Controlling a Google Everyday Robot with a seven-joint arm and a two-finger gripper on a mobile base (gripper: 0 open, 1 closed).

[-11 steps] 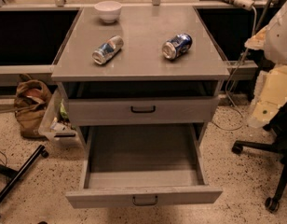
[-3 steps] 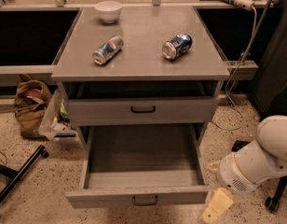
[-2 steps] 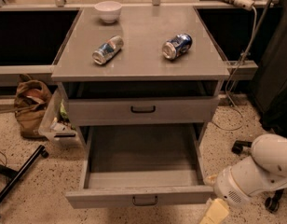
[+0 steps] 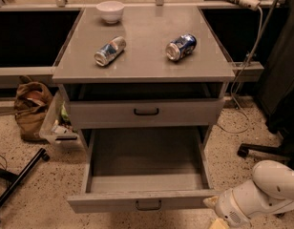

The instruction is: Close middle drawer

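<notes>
The middle drawer (image 4: pixel 147 168) is pulled far out and empty; its grey front with a small dark loop handle (image 4: pixel 148 205) faces me near the bottom of the camera view. The uppermost grey drawer (image 4: pixel 146 111) above it is nearly closed. The lowest drawer is hidden under the open one. My gripper (image 4: pixel 216 217) is at the bottom right, just beside the right end of the middle drawer's front, and is mostly cut off by the frame edge. Its white arm (image 4: pixel 264 192) reaches in from the right.
On the cabinet top (image 4: pixel 144 66) lie two tipped cans (image 4: pixel 110 51) (image 4: pixel 181 47) and a white bowl (image 4: pixel 110 10). A brown bag (image 4: pixel 30 109) and a plastic bin (image 4: pixel 56 125) sit on the floor at left. Black stand legs (image 4: pixel 18 180) are at lower left, and a chair base (image 4: pixel 261 150) is at right.
My arm has come down from the upper right to the lower right. The gripper has sunk lower, near the drawer front's right end. The drawer has not moved.
</notes>
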